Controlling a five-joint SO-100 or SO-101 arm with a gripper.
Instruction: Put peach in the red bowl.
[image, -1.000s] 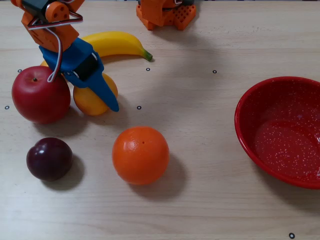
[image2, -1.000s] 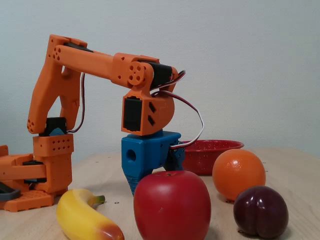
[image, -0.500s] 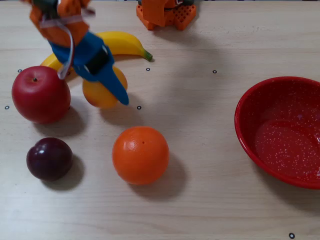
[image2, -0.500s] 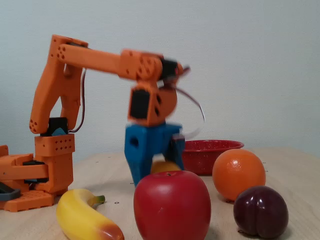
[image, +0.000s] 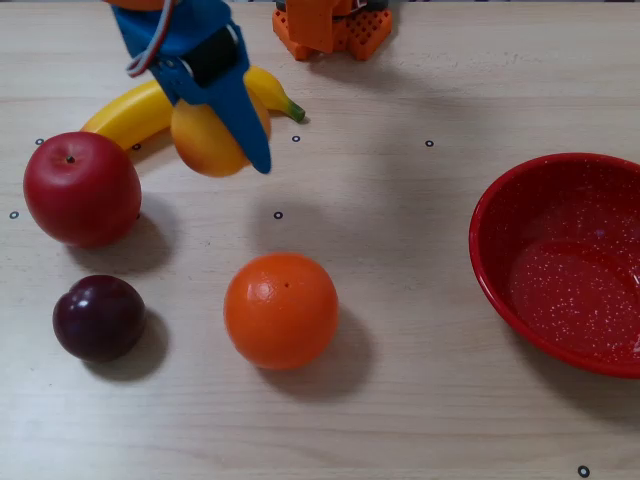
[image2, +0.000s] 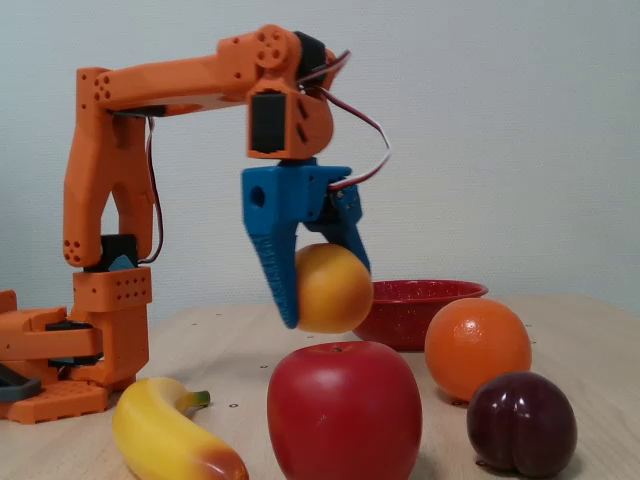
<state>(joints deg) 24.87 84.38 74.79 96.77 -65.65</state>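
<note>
Table (image: 420, 400): tool (image2: 322, 298) lifts peach (image2: 335, 288) clear.

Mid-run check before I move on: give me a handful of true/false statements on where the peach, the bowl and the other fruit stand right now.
1. The end effector is shut on the peach. True.
2. The peach rests on the table. False: the side-on fixed view shows it lifted clear of the surface.
3. The red bowl already holds a fruit. False: its speckled inside is empty.
4. In the top-down fixed view the orange lies between the plum and the bowl. True.
5. The banana sits in the bowl. False: it lies on the table near the apple.
</note>
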